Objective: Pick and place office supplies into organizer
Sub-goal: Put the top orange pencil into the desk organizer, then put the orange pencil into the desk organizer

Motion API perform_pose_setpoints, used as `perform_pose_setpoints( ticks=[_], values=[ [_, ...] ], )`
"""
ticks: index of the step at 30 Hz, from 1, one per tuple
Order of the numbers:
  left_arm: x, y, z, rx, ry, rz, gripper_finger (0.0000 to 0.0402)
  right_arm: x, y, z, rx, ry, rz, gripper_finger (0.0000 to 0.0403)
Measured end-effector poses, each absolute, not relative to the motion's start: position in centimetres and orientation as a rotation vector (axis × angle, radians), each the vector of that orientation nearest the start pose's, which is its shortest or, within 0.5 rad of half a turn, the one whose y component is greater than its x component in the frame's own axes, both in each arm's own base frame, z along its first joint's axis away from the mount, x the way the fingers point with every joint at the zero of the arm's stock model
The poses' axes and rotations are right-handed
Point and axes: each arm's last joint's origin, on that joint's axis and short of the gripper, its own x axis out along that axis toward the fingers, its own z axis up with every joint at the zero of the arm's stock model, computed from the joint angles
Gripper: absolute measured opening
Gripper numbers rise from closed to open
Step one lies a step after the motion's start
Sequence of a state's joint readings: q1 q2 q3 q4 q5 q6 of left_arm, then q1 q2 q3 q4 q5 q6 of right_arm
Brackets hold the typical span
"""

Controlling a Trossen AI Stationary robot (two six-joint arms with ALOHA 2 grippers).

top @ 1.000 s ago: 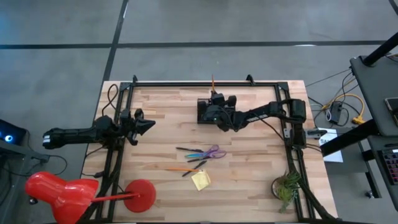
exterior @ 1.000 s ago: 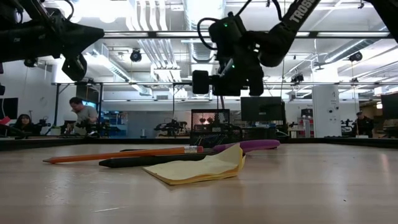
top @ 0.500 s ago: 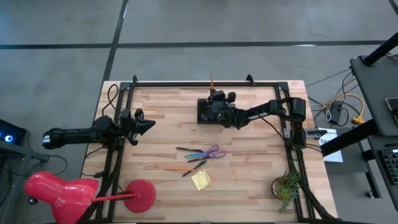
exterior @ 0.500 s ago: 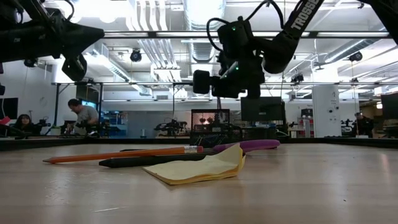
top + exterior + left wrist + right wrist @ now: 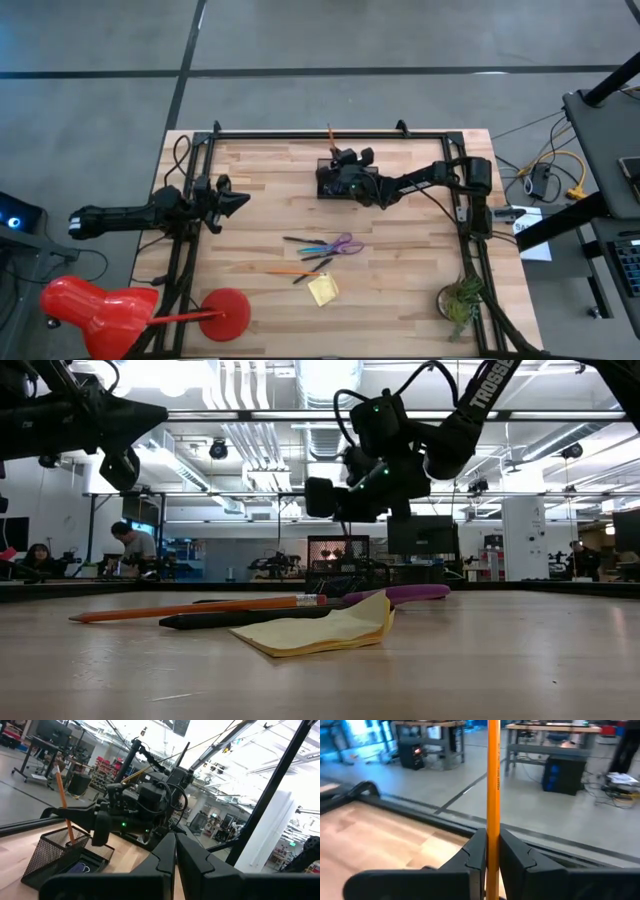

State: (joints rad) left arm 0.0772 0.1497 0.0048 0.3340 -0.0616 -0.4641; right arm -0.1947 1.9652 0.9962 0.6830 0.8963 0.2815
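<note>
- The light wooden worktop (image 5: 400,260) carries everything.
- The black mesh organizer box (image 5: 328,180) sits at the far middle.
- The right hand (image 5: 487,854) is above the box, squeezing a thin orange pencil (image 5: 493,795).
- The left hand (image 5: 238,201) waits at the left, fingers pressed together.
- Purple-handled scissors (image 5: 340,245), pens and a yellow sticky-note pad (image 5: 322,290) lie nearer.
</note>
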Motion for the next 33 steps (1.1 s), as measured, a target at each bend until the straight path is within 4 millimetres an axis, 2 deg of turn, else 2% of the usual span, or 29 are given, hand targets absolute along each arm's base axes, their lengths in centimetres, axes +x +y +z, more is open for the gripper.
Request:
perform_pose_setpoints(
  ticks=[5,15,20,22,25,29,33],
  values=[
    [10.4,1.0,18.5,-0.460,-0.221,0.091,0.0000,38.2,-9.6,15.2,0.095,0.206,-1.019,0.0053],
    [10.4,1.0,18.5,-0.460,-0.222,0.091,0.0000,38.4,-8.1,15.1,0.092,0.232,-0.983,0.0152],
    [10.4,1.0,18.5,-0.460,-0.222,0.091,0.0000,38.5,-6.0,17.4,0.114,0.174,-0.930,0.0175],
    [10.4,1.0,18.5,-0.460,-0.222,0.091,0.0000,38.6,-4.9,18.7,0.131,0.176,-0.842,0.0180],
    [10.4,1.0,18.5,-0.460,-0.221,0.091,0.0000,38.8,-3.3,20.1,0.225,0.284,-0.616,0.0183],
    [10.4,1.0,18.5,-0.460,-0.220,0.092,0.0000,39.5,-0.9,19.8,0.387,0.562,-0.376,0.0181],
    [10.5,1.0,18.5,-0.460,-0.218,0.092,0.0000,40.4,2.1,18.9,0.326,0.761,-0.237,0.0181]
  ],
)
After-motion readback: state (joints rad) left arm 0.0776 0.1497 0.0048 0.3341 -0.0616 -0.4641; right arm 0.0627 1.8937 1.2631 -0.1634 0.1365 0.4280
